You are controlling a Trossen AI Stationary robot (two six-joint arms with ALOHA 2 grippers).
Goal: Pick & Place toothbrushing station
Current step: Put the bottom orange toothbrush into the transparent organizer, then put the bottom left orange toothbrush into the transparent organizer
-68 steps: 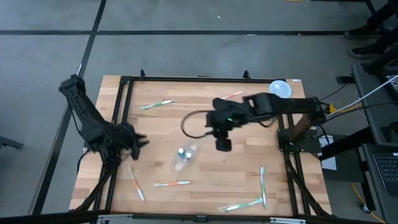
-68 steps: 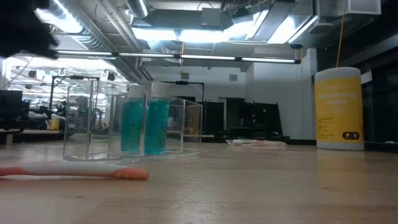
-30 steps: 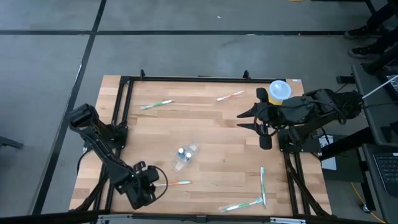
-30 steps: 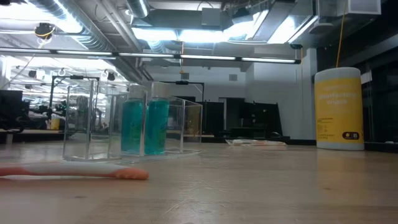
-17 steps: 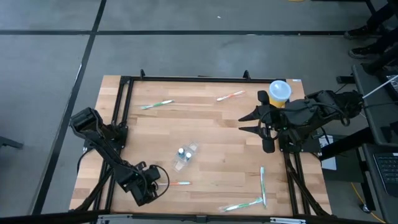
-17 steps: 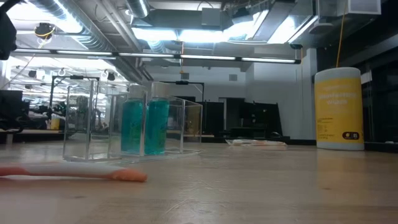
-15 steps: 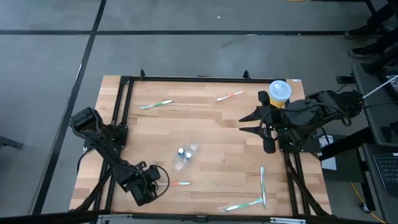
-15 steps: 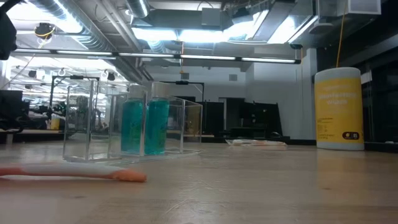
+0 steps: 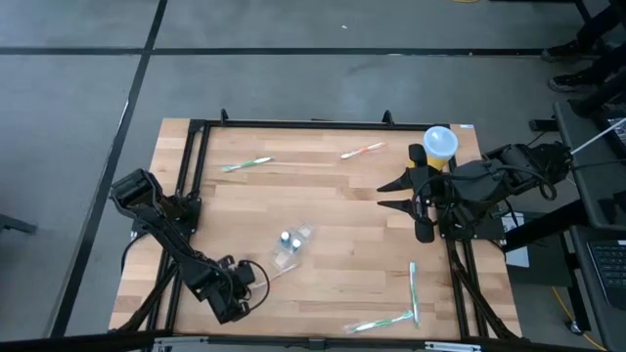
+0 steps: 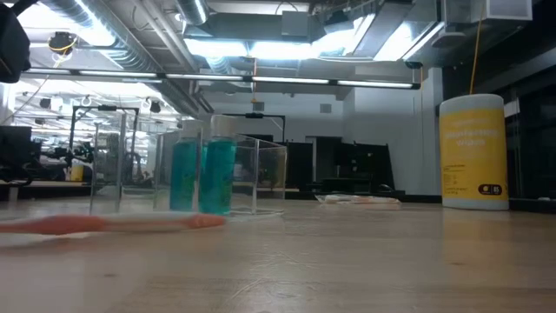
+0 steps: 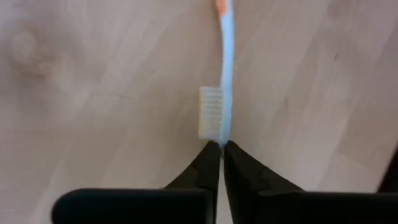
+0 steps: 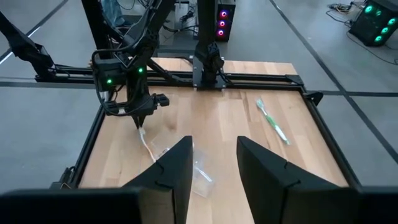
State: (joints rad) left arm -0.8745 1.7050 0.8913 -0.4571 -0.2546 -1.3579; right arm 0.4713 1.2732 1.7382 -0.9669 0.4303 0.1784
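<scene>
The orange-handled toothbrush (image 11: 224,74) was pinched at its head end by the left gripper (image 11: 222,149), whose fingers were closed tight on it, just near-left of the clear holder (image 9: 290,245). In the low view the toothbrush (image 10: 113,223) appeared raised off the table (image 9: 333,205), though its far end may have rested there.

The holder, with two teal-filled bottles (image 10: 201,176), sat at mid-table and no brush stood in it, so by my judgement the task was barely begun: one brush was in hand and none was delivered.

Others lay loose around the holder:
- a green toothbrush (image 9: 246,164) far-left
- a pink toothbrush (image 9: 362,151) far-right
- two green toothbrushes (image 9: 413,289) near-right

The right gripper (image 12: 211,163) waited, partly open and empty, right of the holder beside the yellow canister (image 9: 439,145).
</scene>
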